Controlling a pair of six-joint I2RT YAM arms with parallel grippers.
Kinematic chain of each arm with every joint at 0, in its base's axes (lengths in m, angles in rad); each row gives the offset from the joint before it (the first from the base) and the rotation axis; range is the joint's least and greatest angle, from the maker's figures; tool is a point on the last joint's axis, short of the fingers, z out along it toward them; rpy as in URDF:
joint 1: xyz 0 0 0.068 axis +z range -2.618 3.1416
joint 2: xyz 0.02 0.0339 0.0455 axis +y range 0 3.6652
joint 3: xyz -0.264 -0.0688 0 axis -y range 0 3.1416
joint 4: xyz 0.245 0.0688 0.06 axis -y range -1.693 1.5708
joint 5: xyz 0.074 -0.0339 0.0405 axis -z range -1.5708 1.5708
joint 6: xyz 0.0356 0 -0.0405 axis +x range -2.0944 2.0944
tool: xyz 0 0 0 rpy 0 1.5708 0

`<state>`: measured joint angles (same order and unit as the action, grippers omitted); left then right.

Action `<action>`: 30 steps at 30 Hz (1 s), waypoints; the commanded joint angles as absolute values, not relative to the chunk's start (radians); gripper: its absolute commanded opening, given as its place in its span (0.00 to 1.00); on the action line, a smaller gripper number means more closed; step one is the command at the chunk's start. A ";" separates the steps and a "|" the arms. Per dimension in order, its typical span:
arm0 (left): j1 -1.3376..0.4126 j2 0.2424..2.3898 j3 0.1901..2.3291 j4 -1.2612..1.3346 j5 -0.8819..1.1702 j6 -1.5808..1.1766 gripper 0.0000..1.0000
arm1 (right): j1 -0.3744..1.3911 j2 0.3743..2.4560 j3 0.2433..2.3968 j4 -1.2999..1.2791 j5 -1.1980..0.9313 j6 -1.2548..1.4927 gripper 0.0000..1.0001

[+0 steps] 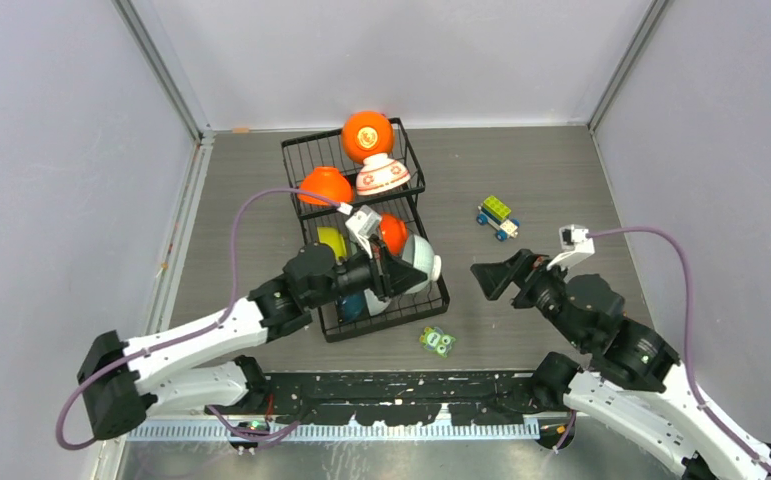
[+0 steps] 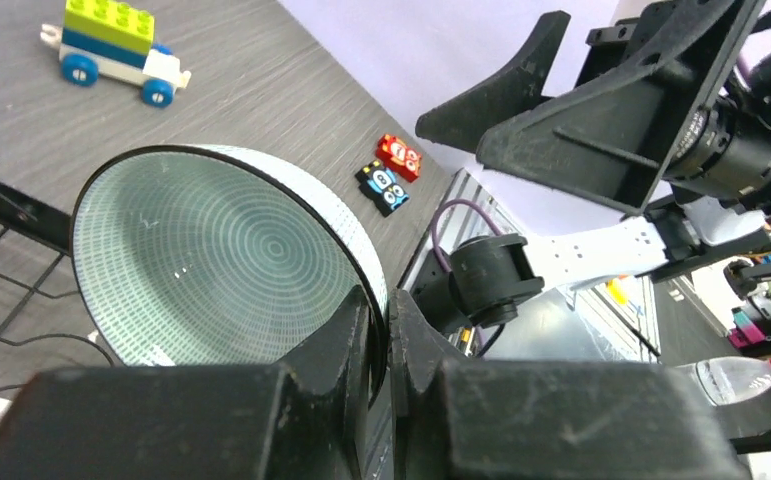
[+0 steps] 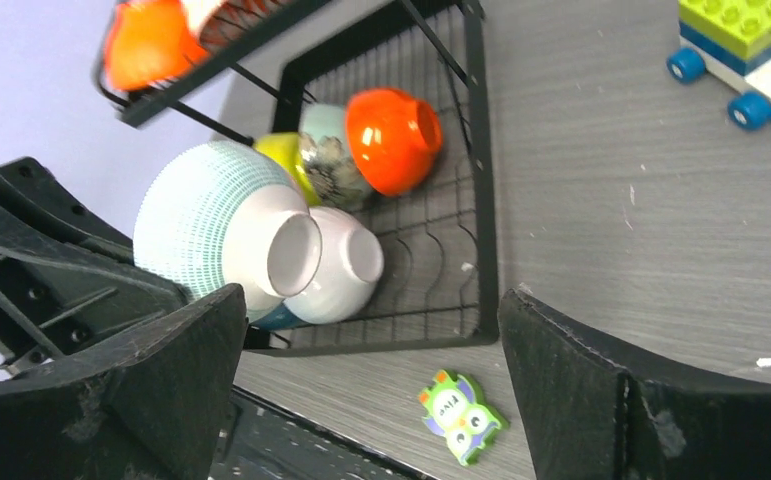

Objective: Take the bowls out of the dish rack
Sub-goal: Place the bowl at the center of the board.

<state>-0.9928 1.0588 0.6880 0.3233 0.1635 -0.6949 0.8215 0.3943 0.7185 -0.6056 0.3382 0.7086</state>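
One mint bowl point(image 1: 421, 262), on edge in the air above the rack's point(image 1: 439, 300) end toward the counter's point(image 1: 561, 180) near edge, is clamped by its rim in the left fingers point(image 2: 349, 340), its foot facing the right fingers point(image 3: 581, 390), spread wide and empty nearby.

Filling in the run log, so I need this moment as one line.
left jaws: shut on mint bowl rim, over dish rack | right jaws: open, empty, beside rack | other bowls in rack
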 commanded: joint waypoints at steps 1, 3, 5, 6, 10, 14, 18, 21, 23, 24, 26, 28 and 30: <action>-0.997 0.935 0.808 0.095 0.202 -0.557 0.00 | 0.822 0.388 0.833 -0.634 0.305 0.706 1.00; -1.002 0.897 0.842 -0.033 0.200 -0.506 0.00 | 0.822 0.378 0.858 -0.599 0.243 0.717 1.00; -1.013 0.870 0.885 -0.164 0.191 -0.455 0.00 | 0.822 0.377 0.879 -0.555 0.160 0.707 1.00; -1.023 0.863 0.911 -0.226 0.185 -0.421 0.00 | 0.822 0.391 0.898 -0.544 0.120 0.700 1.00; -1.107 0.869 1.009 -0.524 0.087 -0.269 0.00 | 0.822 0.517 1.021 -0.619 0.028 0.632 1.00; -1.247 0.911 1.084 -0.692 -0.080 -0.173 0.00 | 0.822 0.635 1.126 -0.733 0.043 0.556 1.00; -1.385 0.953 1.126 -0.758 -0.235 -0.097 0.00 | 0.822 0.715 1.191 -0.791 0.067 0.532 1.00; -1.456 0.986 1.147 -0.801 -0.316 -0.037 0.00 | 0.822 0.784 1.236 -0.873 0.151 0.518 1.00; -1.484 1.010 1.161 -0.829 -0.340 -0.007 0.00 | 0.822 0.823 1.254 -0.914 0.181 0.512 1.00; -1.496 1.015 1.164 -0.841 -0.342 0.020 0.00 | 0.822 0.833 1.256 -0.923 0.172 0.511 1.00; -1.515 1.018 1.160 -0.848 -0.331 0.070 0.00 | 0.822 0.849 1.260 -0.930 0.146 0.511 1.00; -1.536 1.016 1.144 -0.844 -0.325 0.118 0.00 | 0.822 0.876 1.279 -0.959 0.127 0.507 1.00; -1.555 1.011 1.124 -0.841 -0.315 0.164 0.00 | 0.822 0.910 1.306 -0.998 0.101 0.497 0.97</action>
<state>-1.5192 1.0313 1.1034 -0.8574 -0.2794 0.0185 0.8215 0.8745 1.2297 -0.9222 0.1310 0.5282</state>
